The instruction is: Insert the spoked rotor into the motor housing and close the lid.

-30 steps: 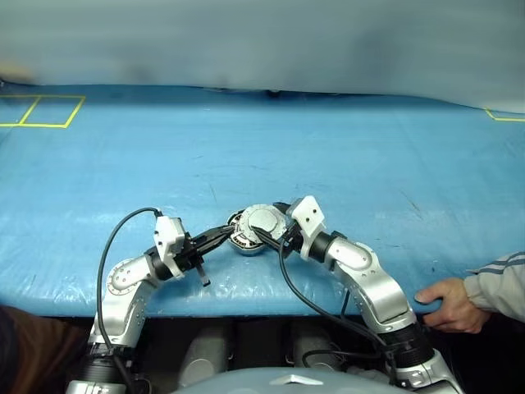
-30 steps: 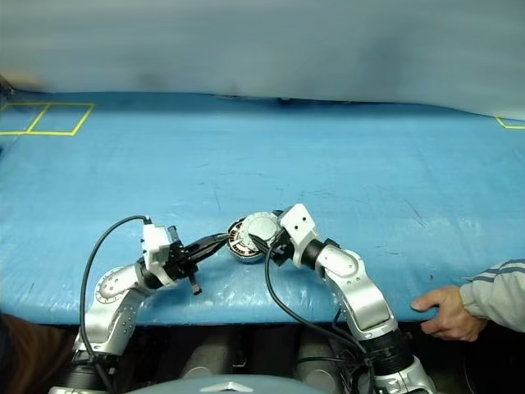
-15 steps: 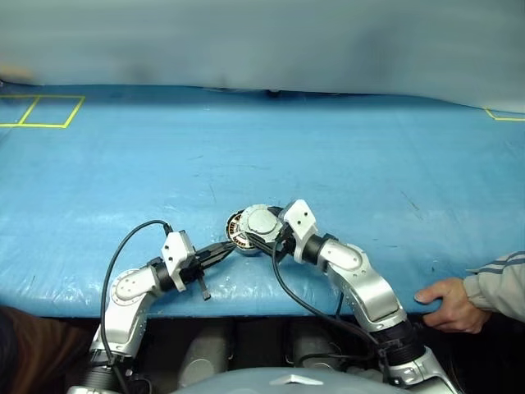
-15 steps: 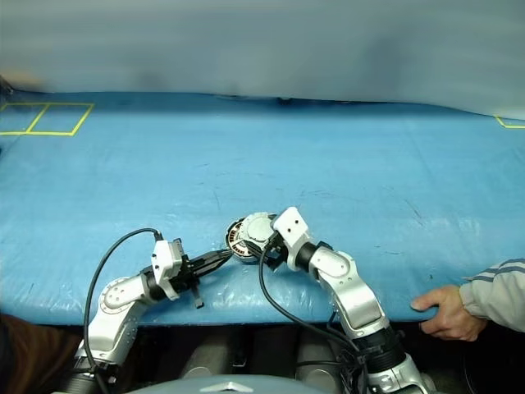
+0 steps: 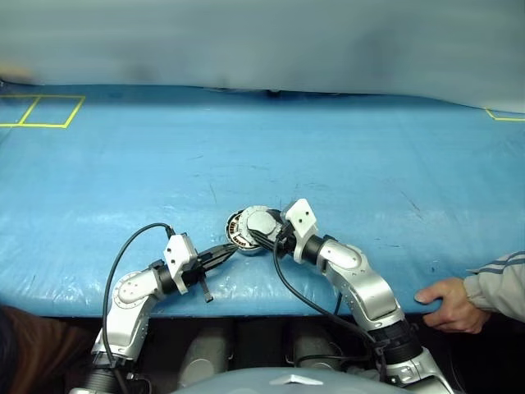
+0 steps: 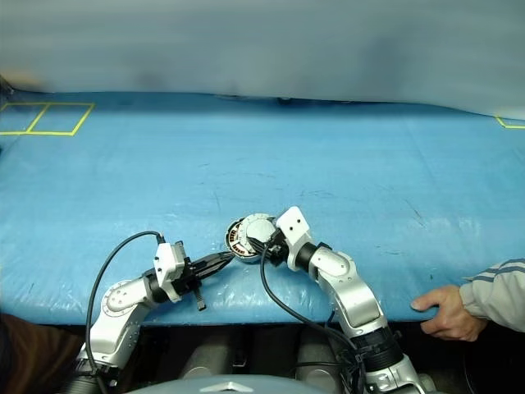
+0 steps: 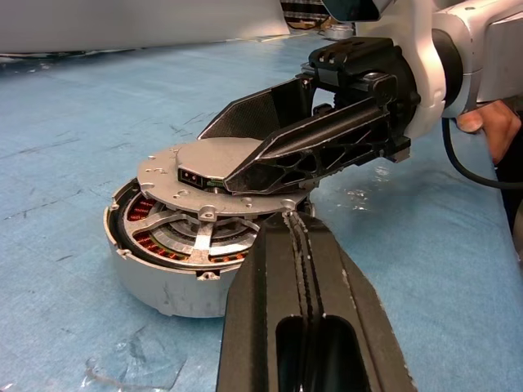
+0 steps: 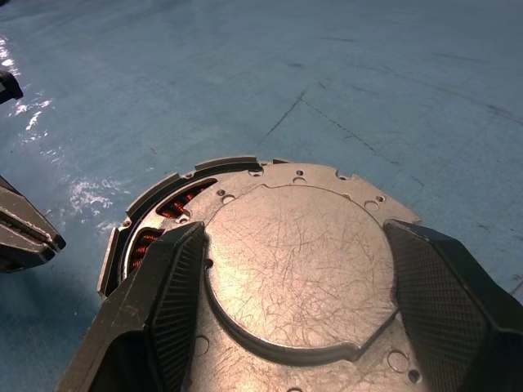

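The motor housing (image 5: 239, 235), a squat grey ring with copper windings, sits on the blue table (image 5: 328, 148) near its front edge. Silver spokes of the spoked rotor (image 7: 198, 237) show inside it. The silver lid (image 8: 298, 261) lies on top, shifted to one side, so part of the windings stays uncovered. My right gripper (image 8: 296, 231) reaches in from the right and is shut on the lid, one finger against each side of its raised centre. My left gripper (image 7: 296, 222) is shut, and its tip is just off the housing's near left side.
A person's hand (image 5: 447, 302) with a grey sleeve rests on the table's front edge at the right. Yellow tape squares (image 5: 41, 111) mark the far left corner. A cable loops from each wrist near the front edge.
My left gripper has sunk a little towards the table, still shut at the housing's side. The right gripper and the lid stay over the housing.
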